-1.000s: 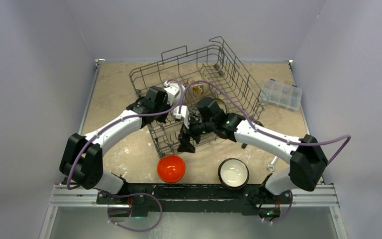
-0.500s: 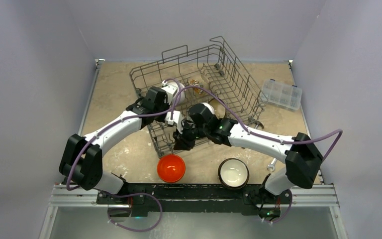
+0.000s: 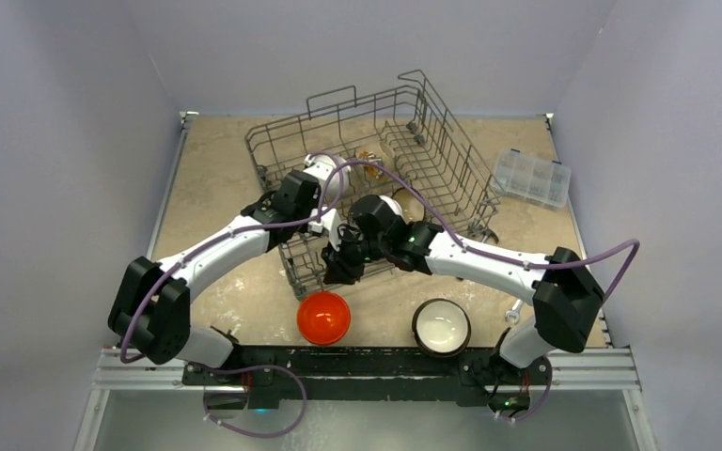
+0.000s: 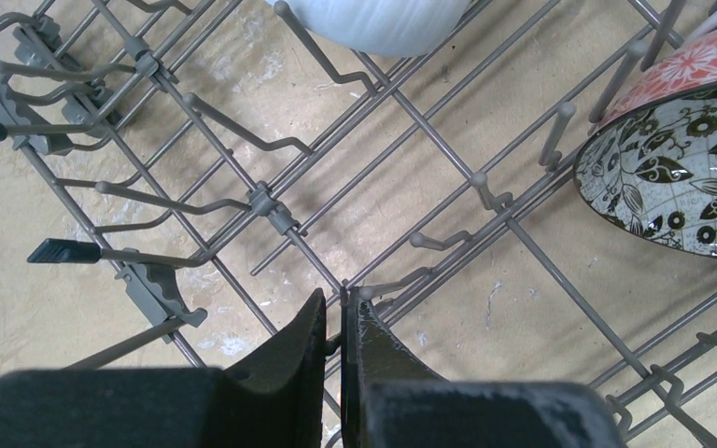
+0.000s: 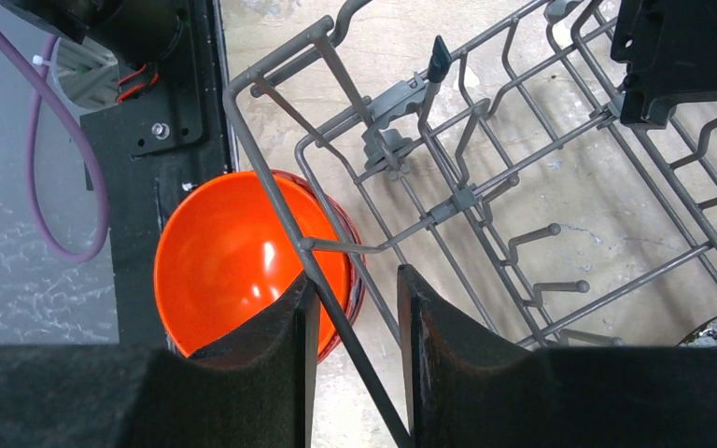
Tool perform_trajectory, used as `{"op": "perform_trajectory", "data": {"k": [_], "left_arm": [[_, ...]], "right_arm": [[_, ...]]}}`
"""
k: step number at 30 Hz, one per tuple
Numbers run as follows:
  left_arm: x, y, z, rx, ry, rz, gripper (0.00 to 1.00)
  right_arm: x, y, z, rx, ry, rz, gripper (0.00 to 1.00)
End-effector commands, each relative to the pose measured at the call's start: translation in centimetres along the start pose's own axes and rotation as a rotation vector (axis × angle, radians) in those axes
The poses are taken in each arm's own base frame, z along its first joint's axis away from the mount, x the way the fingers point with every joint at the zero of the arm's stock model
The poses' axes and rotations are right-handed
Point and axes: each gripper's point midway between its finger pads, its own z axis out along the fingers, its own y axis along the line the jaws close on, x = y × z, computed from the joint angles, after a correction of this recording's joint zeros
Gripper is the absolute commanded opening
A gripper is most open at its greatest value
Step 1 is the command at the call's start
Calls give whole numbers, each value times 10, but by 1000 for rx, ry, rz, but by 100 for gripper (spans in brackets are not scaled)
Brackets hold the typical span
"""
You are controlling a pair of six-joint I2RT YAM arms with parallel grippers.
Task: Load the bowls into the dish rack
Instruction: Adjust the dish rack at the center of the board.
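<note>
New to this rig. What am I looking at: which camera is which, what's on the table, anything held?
Two robot arms, each with a two-finger gripper, are bolted at the table's near edge. The wide picture looks down from above and behind; the other two come from cameras on the wrists. A dish rack mid-table holds a patterned bowl. An orange bowl and a dark bowl wait in front; a compartment box sits far right. The left gripper is pinched on a rack floor wire; the right gripper appears to grip its near rim. No bowl is held.
</note>
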Motion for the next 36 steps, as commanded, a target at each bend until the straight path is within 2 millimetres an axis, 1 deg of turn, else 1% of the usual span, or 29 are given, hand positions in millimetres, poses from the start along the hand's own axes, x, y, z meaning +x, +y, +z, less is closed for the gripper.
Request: {"op": "perform_trajectory", "data": {"k": [1,6,9,14,17,20,24,28,29,30,31,32,34,36], "left_arm": [[34,-32,-28,110,95,13,0],[44,-46,-37,167,109,-30,0],[50,-51,-41,185,118,-64,0],[55,-56,-48,209,121,-129,0],[58,-56,-49,200,121,-170,0],[59,-54,-48,185,115,-198,0],[49,-46,-44,124,87,-234,0],[30,-42,-41,89,49,-258,0],[25,-41,-40,84,38,-266,2],[19,-41,-40,82,26,-272,7],[13,-40,-41,82,11,-280,12],[7,-40,-41,83,-3,-288,18],[-5,-38,-43,88,-29,-308,27],[-17,-37,-47,111,-56,-336,38]], "right_arm": [[4,-68,0,312,-1,128,0],[4,-71,0,338,-10,171,0],[5,-77,1,363,-6,192,0],[10,-88,2,412,-1,260,0],[11,-94,1,424,-6,302,0],[8,-92,1,405,-16,301,0],[2,-93,-4,408,-41,246,0],[-6,-85,-11,380,-70,213,0],[-9,-81,-13,364,-83,200,0],[-12,-77,-16,349,-95,194,2],[-16,-68,-18,307,-110,191,6],[-20,-63,-21,289,-124,197,13],[-26,-61,-28,298,-148,210,25],[-36,-59,-35,302,-177,210,32]]}}
